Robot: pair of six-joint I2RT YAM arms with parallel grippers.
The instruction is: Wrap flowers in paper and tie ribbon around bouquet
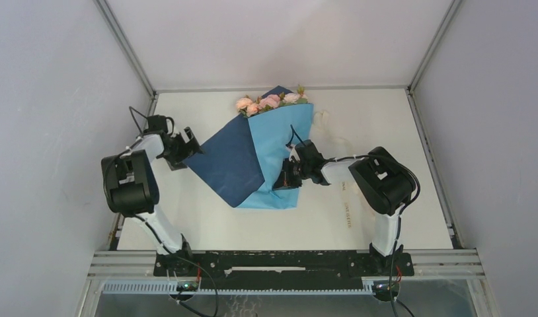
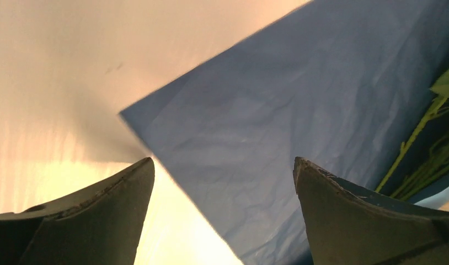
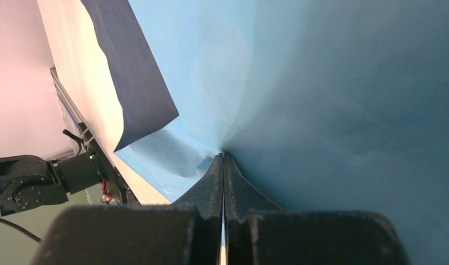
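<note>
The thin, faintly creased paper [image 1: 273, 142] is spread on the white bench [image 1: 398, 125], light blue with a navy flap folded across. It is topped by the pink flowers [image 1: 269, 102]. The left end effector [image 1: 189, 146] is held apart beside the navy edge. The right end effector [image 1: 285, 178] is clamped on the light-blue side.

Small dark printed lettering runs along the near end of the cream ribbon [image 1: 346, 212] on the table [image 1: 207, 224]; its characters are too small to read. No other text is legible.
</note>
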